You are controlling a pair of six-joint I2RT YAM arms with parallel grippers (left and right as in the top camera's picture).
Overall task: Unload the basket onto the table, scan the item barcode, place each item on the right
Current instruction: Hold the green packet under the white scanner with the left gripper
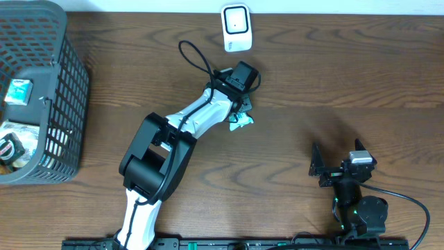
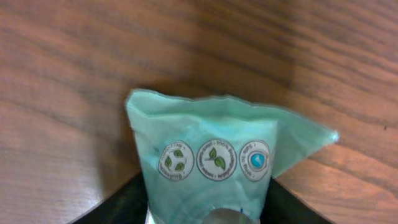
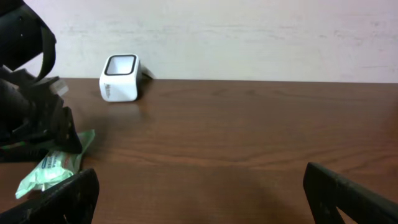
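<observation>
Two arms at a wood table [image 1: 347,76]. Right gripper [image 1: 338,158] is nearest, well apart from the white scanner [image 1: 236,28] on its front-right side, fingers spread wide. Black mesh basket [image 1: 66,83] sits well left of the scanner at the table's left edge and holds a teal pack [image 1: 17,90], white wrappers and a dark round item, partly hidden. Green packet [image 2: 211,149] is near the scanner, on its near side, not touching it. Left gripper [image 2: 208,208] is over the packet, fingers flanking it; can't tell if clamped. Scanner stands at the far edge. Open tabletop lies right of the scanner.
</observation>
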